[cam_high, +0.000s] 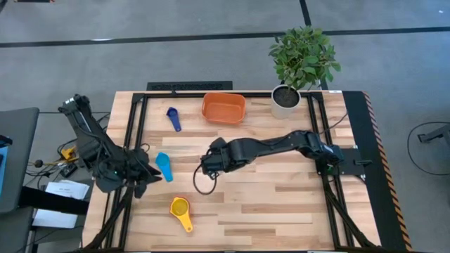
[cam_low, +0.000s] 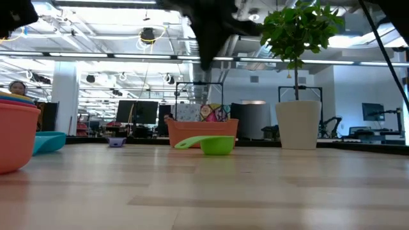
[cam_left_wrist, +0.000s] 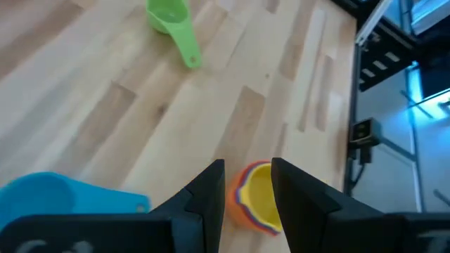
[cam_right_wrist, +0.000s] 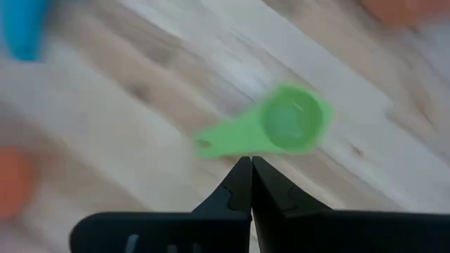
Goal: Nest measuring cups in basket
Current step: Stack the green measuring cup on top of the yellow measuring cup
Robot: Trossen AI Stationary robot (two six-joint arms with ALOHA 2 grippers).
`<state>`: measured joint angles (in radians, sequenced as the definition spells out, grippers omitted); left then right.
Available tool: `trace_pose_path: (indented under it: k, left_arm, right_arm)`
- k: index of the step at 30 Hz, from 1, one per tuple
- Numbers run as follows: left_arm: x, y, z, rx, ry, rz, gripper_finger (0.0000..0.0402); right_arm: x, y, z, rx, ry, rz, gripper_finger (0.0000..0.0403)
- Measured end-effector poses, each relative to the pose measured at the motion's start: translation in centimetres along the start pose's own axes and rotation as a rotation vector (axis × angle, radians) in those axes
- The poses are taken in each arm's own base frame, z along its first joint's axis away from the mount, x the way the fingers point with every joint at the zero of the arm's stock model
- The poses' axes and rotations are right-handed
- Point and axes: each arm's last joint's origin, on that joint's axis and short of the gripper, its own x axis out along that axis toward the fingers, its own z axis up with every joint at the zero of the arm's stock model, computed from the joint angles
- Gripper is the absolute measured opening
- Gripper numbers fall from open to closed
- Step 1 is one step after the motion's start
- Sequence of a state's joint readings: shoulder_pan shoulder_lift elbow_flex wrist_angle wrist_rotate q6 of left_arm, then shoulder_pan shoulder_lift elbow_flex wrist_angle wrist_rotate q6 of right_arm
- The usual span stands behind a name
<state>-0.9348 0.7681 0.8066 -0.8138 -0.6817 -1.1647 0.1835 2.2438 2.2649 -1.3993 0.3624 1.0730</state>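
The orange basket [cam_high: 223,107] stands at the table's far side, and I see no cup in it. A navy cup [cam_high: 173,118] lies to its left. A light blue cup [cam_high: 164,166] and a nested stack with a yellow cup inside an orange one [cam_high: 181,209] lie near my left gripper [cam_high: 144,172]. That gripper is open, and the stack [cam_left_wrist: 256,200] shows beyond the gap between its fingers. A green cup [cam_right_wrist: 281,126] rests upright on the table. My right gripper [cam_right_wrist: 251,161] hovers shut above it with nothing between its fingers; my right arm hides this cup from above.
A white pot with a green plant [cam_high: 286,98] stands right of the basket at the far edge. Black frame rails [cam_high: 137,119] run along the table's left and right sides. Bare wood [cam_high: 281,204] lies at the near right.
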Motion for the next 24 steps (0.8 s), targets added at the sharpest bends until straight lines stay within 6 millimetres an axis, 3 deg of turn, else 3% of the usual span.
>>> trace_pose_path:
  k: [8, 13, 19, 24]
  left_arm:
    - [-0.7, 1.3, 0.1, 0.022, 0.023, 0.043, 0.0105]
    - [-0.7, 1.4, 0.0, 0.011, 0.019, 0.058, 0.0105]
    - [-0.7, 1.5, 0.2, -0.023, -0.053, 0.086, 0.0105]
    - [-0.8, 1.8, 0.3, -0.064, -0.117, 0.121, 0.0105]
  right_arm:
    - [4.4, -1.4, -0.3, 0.167, 0.128, -0.086, 0.0068]
    - [7.3, -3.1, 1.1, 0.19, 0.225, -0.082, 0.0121]
    - [8.3, -4.9, 2.6, 0.114, 0.273, -0.114, 0.019]
    - [9.2, -6.6, 4.8, 0.048, 0.272, -0.091, 0.0199]
